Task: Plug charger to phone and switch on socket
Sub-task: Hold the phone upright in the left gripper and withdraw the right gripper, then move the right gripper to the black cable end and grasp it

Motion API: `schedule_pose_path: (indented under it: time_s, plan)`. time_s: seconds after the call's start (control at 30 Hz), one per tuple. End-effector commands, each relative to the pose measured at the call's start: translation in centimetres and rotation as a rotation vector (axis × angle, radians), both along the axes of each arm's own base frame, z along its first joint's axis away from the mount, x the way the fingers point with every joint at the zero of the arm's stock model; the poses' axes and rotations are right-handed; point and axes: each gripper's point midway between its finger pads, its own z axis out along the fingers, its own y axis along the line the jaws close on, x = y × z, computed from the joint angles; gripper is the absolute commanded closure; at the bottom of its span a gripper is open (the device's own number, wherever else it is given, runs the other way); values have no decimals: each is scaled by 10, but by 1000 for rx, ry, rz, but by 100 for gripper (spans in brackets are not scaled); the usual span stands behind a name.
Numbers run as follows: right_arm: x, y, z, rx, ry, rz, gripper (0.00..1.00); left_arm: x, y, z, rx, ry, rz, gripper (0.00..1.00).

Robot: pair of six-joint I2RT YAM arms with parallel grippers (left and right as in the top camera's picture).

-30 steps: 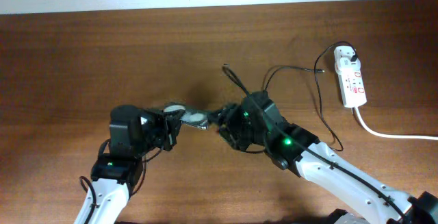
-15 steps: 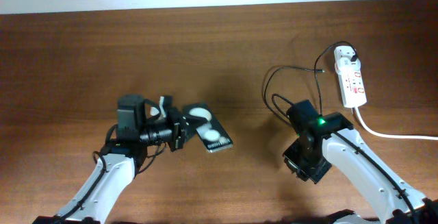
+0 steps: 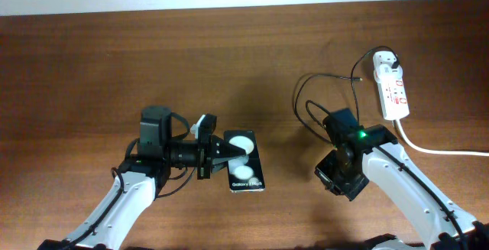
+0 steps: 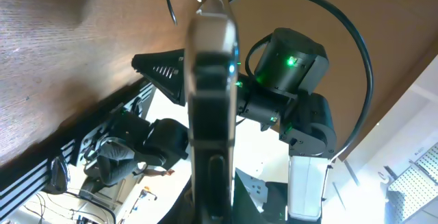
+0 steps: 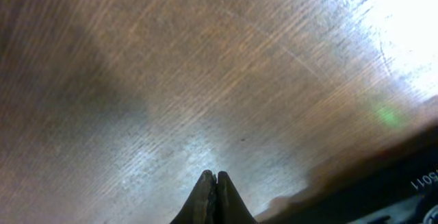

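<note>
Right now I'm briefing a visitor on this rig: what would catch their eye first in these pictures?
The phone stands out front and centre, clamped at one long side by the left gripper, its white patches facing up. The right gripper is shut on nothing above the table. The charger loops loose just left of the white socket at the far right.

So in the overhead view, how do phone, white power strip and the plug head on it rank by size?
1-2: phone and socket, about alike; the phone, perhaps lifted nearer the camera, looks broader.
3: adapter head, smallest.
</note>
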Motion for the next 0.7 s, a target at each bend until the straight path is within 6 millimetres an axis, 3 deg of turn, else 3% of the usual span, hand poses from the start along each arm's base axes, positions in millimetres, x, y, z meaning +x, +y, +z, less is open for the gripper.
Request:
schedule_pose_path:
  time_s: [0.0,0.1,0.17,0.37,0.53,0.67]
  plan:
    - [-2,0,2,8,10,-13,96,-3,-2,15,-41,-49,-50,100]
    - [1,-2,2,1,1,-18,96,-3,-2,15,-41,-49,-49,100]
    - [17,-13,10,12,-39,-63,96,0,-2,13,-30,-53,-36,100]
    - [90,-64,72,14,-282,-164,96,12,-1,4,25,-62,33,100]
    - [120,-102,111,-108,-406,-181,96,14,-1,3,34,-64,44,100]
    - [139,-145,120,-150,-331,-238,96,18,0,0,50,-67,65,100]
